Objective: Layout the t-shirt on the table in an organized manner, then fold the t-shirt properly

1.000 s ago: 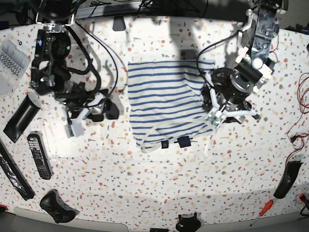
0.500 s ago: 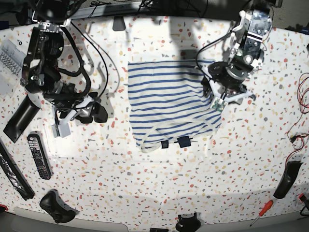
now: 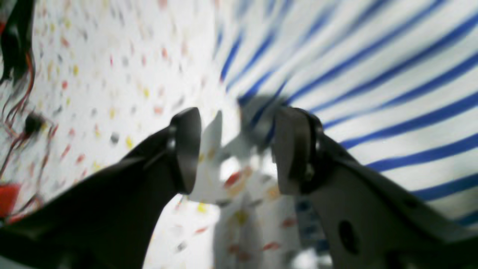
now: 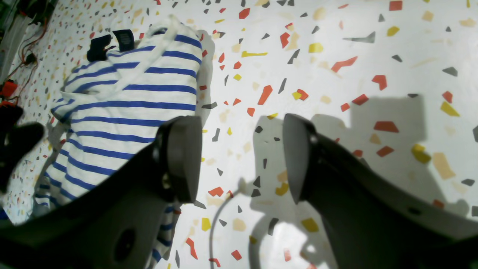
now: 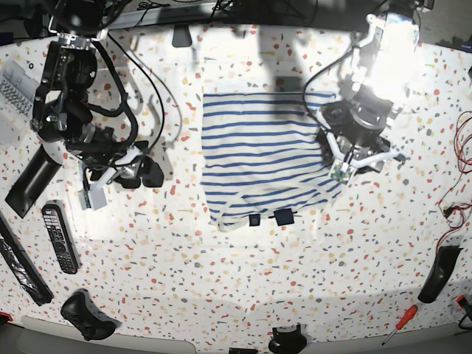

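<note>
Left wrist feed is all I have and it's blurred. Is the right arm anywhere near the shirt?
Observer: No. The right gripper hangs over bare table, jaws open and empty, beside the t-shirt and apart from it.
Operator: Which way is the neck?
Observer: In the base view the dark tags lie at the shirt's edge nearest the camera.
Operator: Any clutter close to the cloth?
Observer: Not close. A remote lies far out on the right arm's side.
</note>
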